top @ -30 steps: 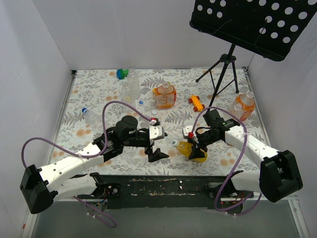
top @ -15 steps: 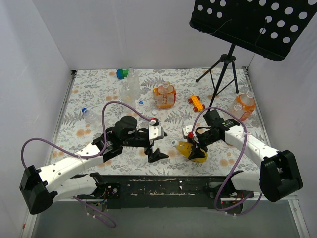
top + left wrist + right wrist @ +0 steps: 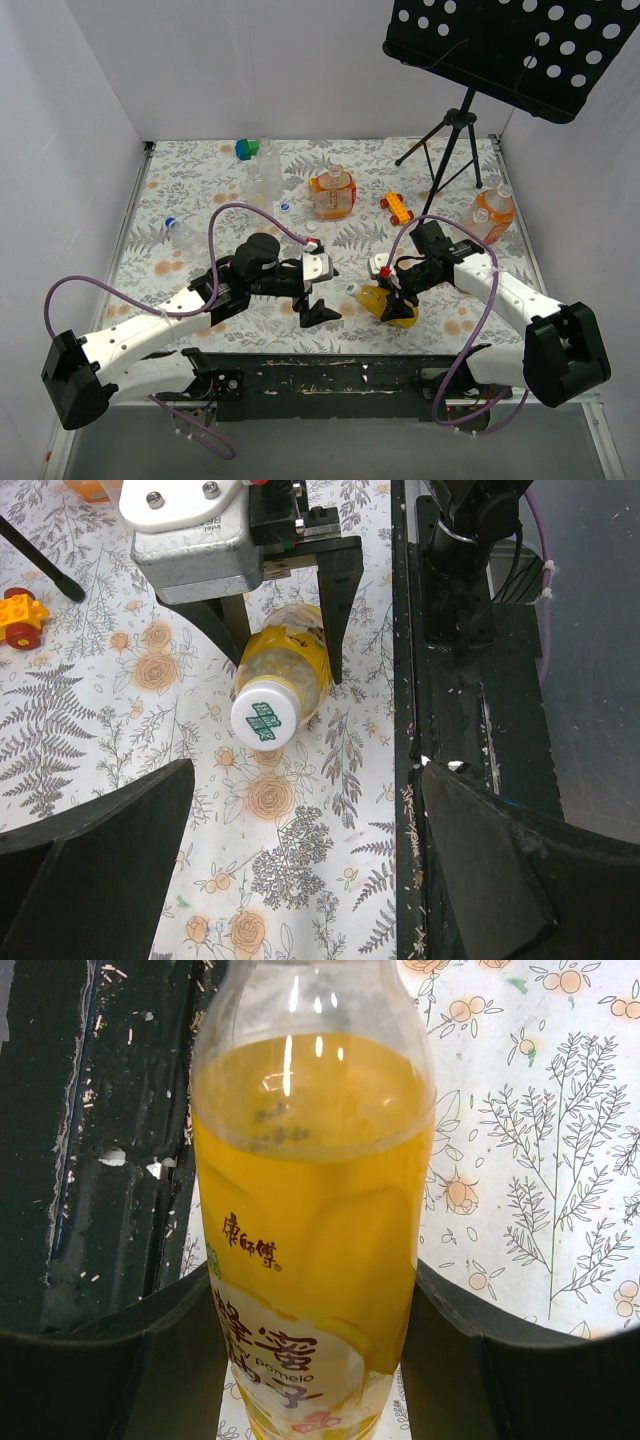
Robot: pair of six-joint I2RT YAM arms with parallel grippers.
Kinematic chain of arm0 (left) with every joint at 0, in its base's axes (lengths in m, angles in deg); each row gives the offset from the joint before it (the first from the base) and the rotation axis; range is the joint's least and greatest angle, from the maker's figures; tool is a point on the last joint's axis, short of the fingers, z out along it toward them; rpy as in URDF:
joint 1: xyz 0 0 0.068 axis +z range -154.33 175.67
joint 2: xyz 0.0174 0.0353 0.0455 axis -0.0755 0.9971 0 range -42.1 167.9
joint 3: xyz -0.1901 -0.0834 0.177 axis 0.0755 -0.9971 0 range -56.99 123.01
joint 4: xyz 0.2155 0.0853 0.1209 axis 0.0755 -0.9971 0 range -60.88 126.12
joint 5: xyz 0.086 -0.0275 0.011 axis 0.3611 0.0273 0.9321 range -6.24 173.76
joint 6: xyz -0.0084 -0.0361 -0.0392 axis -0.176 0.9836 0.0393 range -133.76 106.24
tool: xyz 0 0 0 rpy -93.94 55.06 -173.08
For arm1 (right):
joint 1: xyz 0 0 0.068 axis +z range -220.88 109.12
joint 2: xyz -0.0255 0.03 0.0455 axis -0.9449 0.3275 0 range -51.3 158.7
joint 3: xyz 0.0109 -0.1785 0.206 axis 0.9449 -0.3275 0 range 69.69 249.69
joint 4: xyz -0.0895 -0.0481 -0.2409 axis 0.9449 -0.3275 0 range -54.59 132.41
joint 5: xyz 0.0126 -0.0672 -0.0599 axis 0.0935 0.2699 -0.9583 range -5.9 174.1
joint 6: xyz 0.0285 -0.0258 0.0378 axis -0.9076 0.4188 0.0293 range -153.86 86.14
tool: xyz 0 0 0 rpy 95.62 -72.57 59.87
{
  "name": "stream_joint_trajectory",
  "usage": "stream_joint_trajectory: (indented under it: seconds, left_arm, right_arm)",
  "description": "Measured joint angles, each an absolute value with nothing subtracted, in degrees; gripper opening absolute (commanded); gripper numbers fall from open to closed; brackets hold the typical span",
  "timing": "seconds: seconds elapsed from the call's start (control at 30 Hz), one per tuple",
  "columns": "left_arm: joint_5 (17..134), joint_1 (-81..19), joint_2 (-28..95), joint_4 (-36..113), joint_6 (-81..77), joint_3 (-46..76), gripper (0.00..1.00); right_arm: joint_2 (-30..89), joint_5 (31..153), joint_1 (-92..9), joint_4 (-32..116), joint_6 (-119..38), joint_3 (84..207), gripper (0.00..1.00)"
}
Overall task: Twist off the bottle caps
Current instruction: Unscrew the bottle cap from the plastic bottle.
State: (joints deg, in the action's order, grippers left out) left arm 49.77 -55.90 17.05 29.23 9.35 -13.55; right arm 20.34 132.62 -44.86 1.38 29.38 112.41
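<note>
A bottle of yellow liquid (image 3: pixel 388 304) lies on its side near the table's front edge, its white cap (image 3: pixel 353 288) pointing left. My right gripper (image 3: pixel 394 297) is shut on the bottle's body. In the right wrist view the bottle (image 3: pixel 310 1190) fills the gap between both fingers (image 3: pixel 150 1360). My left gripper (image 3: pixel 318 306) is wide open and empty, just left of the cap and apart from it. In the left wrist view the cap (image 3: pixel 265 720) has a green mark and faces the open left gripper (image 3: pixel 300 870), with the bottle (image 3: pixel 285 665) behind it.
At the back stand a clear bottle (image 3: pixel 266 166), a green-and-blue block (image 3: pixel 246 149), an orange-liquid bottle (image 3: pixel 332 193) and an orange toy car (image 3: pixel 396 207). Another orange bottle (image 3: pixel 492 213) stands right. A small blue-capped bottle (image 3: pixel 180 232) lies left. A tripod (image 3: pixel 452 140) stands back right.
Almost nothing has changed. My left arm has stayed still, and the right gripper still holds the yellow bottle in place.
</note>
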Motion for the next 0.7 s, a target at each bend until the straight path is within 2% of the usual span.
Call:
stream_joint_trajectory:
  seconds: [0.7]
  left_arm:
    - [48.1, -55.9, 18.7, 29.3, 9.0, -13.1, 0.98]
  right_arm:
    - [20.6, 132.5, -44.6, 1.4, 29.4, 112.6, 0.10]
